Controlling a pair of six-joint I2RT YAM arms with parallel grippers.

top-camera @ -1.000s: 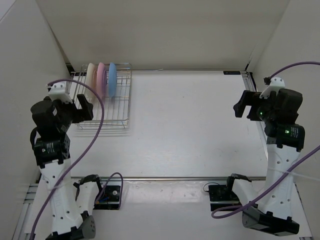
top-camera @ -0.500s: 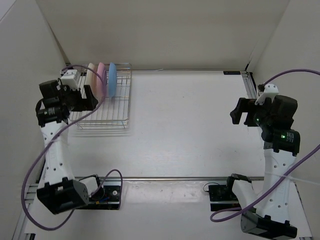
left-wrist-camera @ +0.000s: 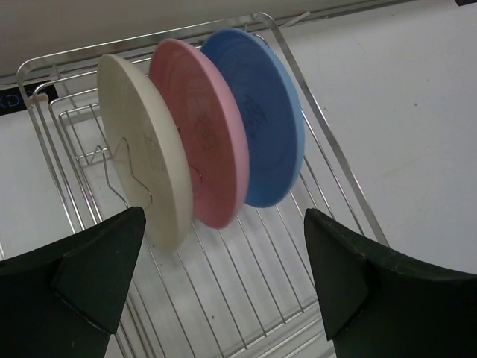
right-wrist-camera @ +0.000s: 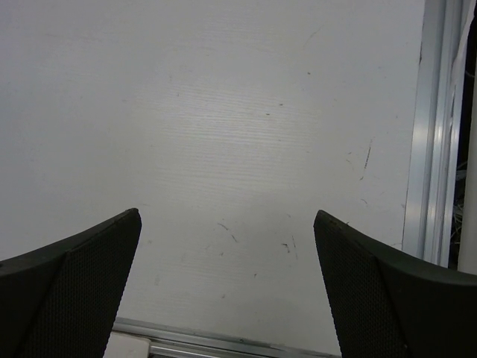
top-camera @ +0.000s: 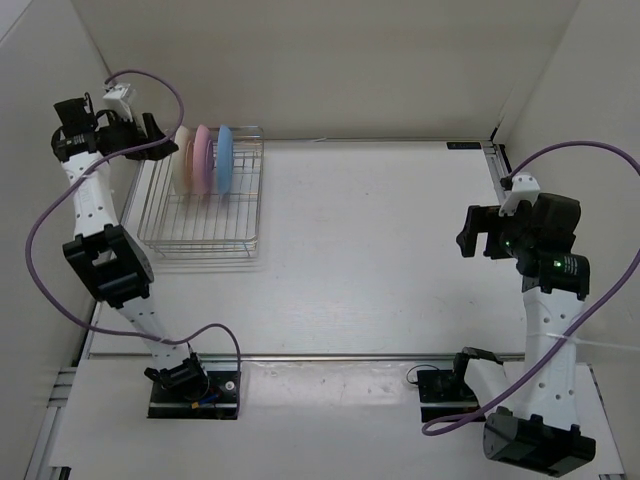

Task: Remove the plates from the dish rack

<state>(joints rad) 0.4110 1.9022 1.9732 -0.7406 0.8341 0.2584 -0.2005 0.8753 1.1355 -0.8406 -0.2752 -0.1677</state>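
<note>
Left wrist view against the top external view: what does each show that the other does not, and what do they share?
Only the left wrist view shows faint marks on the faces of the pink plate and blue plate, and the left gripper's two fingertips up close. Only the top external view shows the right gripper, the purple cables and the whole table. Both show the cream plate, pink and blue standing on edge in the dish rack.

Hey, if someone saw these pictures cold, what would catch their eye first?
A cream plate, a pink plate and a blue plate stand on edge in a row in the wire dish rack at the table's far left corner. The left gripper hangs open beside the cream plate, not gripping it, while the right gripper hovers open over the table on the right.
</note>
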